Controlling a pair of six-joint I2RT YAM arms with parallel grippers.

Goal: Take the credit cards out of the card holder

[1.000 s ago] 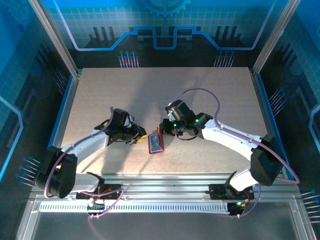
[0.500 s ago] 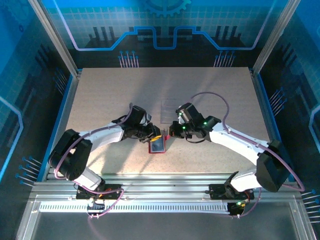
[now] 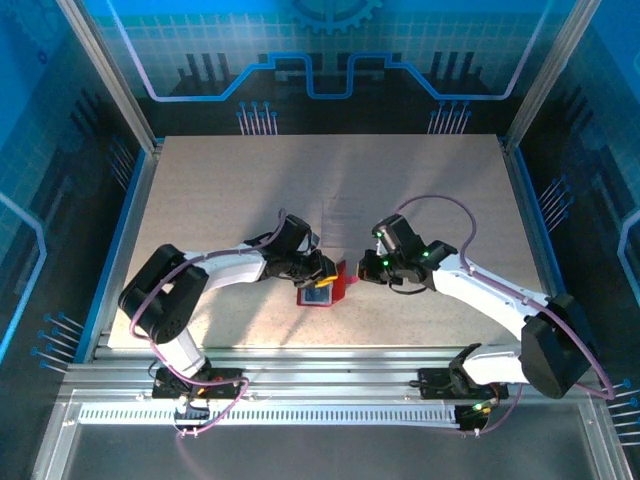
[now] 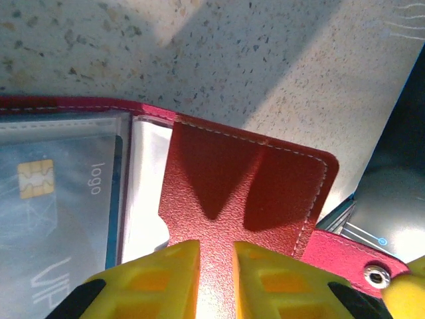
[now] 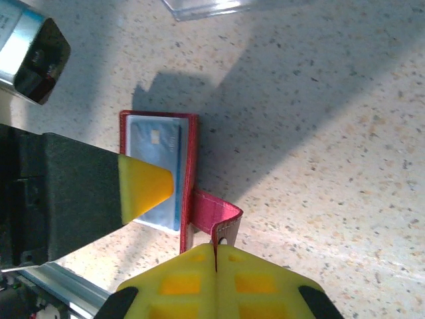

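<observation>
The red card holder (image 3: 340, 289) lies open on the table, its cover flap (image 4: 246, 173) spread to the right. A blue credit card (image 3: 318, 294) with a chip sits in the clear pocket (image 4: 53, 199) (image 5: 154, 143). My right gripper (image 5: 216, 256) (image 3: 362, 272) is shut on the holder's small red tab (image 5: 219, 216), lifting it off the table. My left gripper (image 4: 216, 279) (image 3: 325, 277) hovers low over the holder. Its yellow fingers stand a narrow gap apart, with nothing between them and the red flap showing beneath. One left fingertip (image 5: 147, 186) overlaps the card.
A clear flat plastic piece (image 5: 206, 6) lies on the table just beyond the holder (image 3: 338, 213). The aluminium rail (image 3: 320, 360) runs along the near table edge, close to the holder. Blue walls enclose the tabletop (image 3: 200, 190).
Both arms have moved right. The right gripper has pulled the tab and flap out to the right, opening the holder. The left gripper has come in over the card.
</observation>
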